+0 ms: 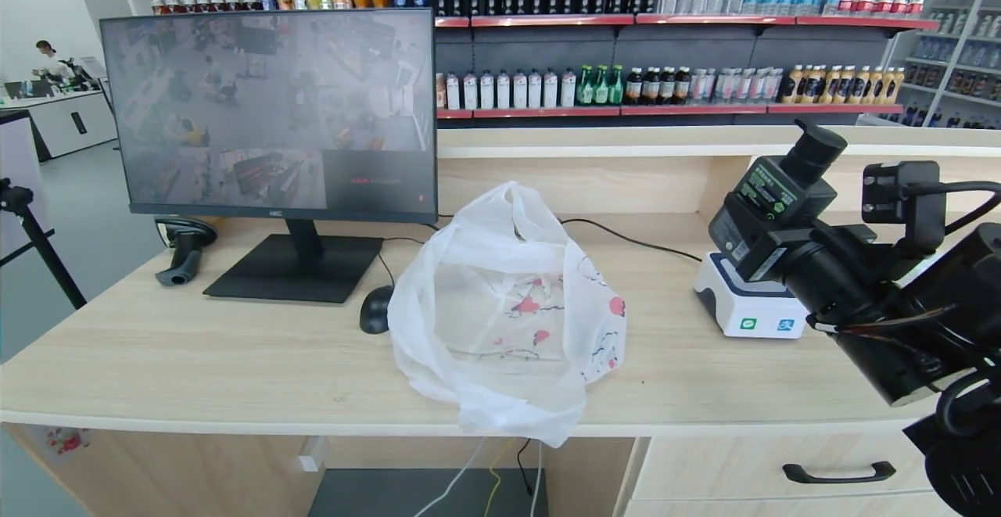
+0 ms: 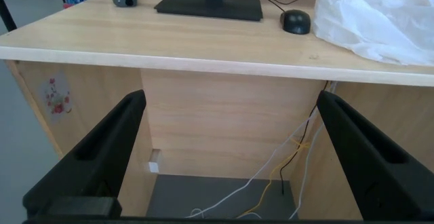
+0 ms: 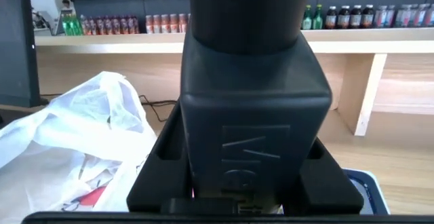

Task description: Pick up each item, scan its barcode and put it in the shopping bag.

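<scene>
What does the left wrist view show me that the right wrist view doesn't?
Left wrist view only: the left gripper, open and empty, below the counter's front edge; the mouse; the monitor stand; the cables hanging under the counter.

Right wrist view only: the black bottle clamped in the right gripper, and the drink shelves behind it.

Both: the white shopping bag and the wooden counter.
</scene>
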Motion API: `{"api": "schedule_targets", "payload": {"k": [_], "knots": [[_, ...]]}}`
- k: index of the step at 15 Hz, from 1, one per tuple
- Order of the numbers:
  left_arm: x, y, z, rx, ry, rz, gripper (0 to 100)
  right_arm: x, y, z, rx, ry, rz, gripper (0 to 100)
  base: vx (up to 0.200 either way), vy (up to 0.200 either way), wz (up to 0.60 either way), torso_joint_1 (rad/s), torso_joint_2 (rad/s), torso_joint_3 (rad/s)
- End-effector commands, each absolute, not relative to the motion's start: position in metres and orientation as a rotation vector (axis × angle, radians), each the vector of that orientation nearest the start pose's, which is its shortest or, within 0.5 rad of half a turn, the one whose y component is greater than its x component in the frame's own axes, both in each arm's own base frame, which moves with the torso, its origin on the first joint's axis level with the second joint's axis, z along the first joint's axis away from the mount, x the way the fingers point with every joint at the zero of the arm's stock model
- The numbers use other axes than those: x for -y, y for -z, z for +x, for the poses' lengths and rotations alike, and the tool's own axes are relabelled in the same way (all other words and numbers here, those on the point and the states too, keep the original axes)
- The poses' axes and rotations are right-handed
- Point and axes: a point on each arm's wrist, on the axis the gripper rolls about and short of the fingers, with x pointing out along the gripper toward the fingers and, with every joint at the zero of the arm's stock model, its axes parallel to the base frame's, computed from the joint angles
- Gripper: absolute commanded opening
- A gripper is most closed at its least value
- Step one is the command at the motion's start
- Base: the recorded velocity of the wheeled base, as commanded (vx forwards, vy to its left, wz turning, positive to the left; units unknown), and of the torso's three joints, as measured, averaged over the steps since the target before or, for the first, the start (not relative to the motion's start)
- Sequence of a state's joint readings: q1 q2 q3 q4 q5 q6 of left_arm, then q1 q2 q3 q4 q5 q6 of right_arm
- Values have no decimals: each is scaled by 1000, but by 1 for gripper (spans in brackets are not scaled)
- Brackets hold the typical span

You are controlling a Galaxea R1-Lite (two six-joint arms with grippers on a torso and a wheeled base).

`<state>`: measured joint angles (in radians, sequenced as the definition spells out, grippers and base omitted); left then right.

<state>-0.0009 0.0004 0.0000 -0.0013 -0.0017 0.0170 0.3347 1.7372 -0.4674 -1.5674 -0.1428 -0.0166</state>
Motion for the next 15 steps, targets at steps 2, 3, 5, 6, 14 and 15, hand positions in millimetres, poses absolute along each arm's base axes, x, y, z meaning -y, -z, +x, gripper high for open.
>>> {"api": "schedule_targets", "payload": {"k": [2,3,5,6,14,15], "knots": [[0,-76,-23,2,3,17,100,-87,-182,257,294,-191,53,0,0,0,0,0,0,0],[0,-76,-23,2,2,17,100,-87,-182,257,294,-191,55,0,0,0,600,-2,2,2],[0,-76,-23,2,3,17,100,-87,-181,256,293,-192,53,0,0,0,600,5,2,2],[0,-76,-23,2,2,17,100,-87,-180,255,287,-192,52,0,0,0,600,2,-2,7],[0,-76,-23,2,3,17,100,-93,-172,251,250,-220,46,0,0,0,375,3,4,1],[0,-76,-23,2,3,17,100,-102,-164,253,222,-249,44,0,0,0,0,0,0,0]]}}
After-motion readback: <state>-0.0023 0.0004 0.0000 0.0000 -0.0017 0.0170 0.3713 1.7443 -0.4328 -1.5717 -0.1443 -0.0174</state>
